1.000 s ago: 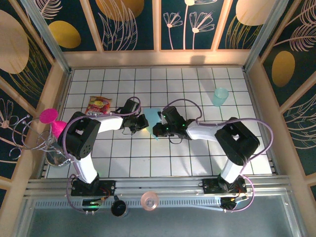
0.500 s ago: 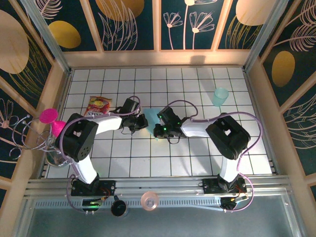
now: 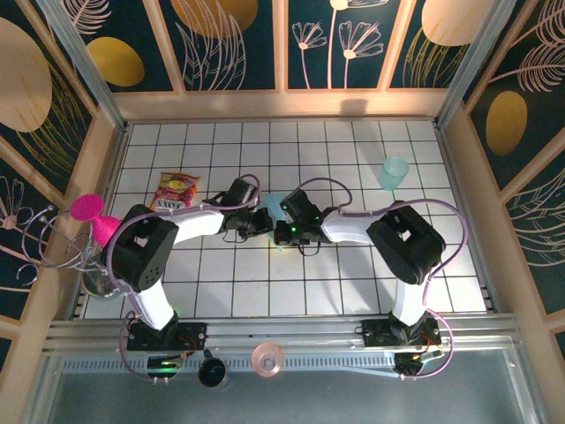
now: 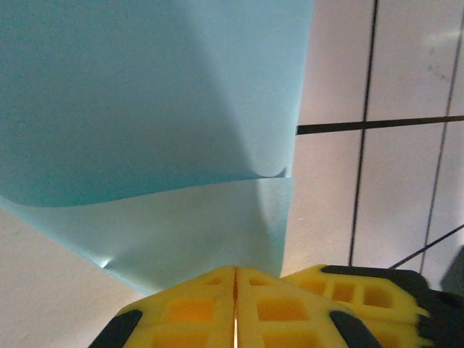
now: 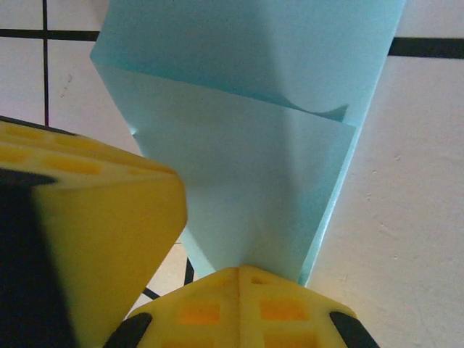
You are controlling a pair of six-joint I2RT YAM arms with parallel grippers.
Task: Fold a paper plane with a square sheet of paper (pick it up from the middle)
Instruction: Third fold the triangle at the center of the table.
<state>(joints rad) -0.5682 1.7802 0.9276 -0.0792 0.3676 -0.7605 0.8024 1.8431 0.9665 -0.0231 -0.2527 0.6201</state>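
Bright, even light from above fills the top view. The white-tiled bench (image 3: pixel 353 274) reads crisp, with only short, soft shadows under the arms. The 2 wrist views are dimmer and very close. The left hand (image 4: pixel 234 279) and right hand (image 5: pixel 241 279) blur into soft yellow at the bottom edge, and the light-blue paper (image 4: pixel 145 94) shades darker across its upper fold.
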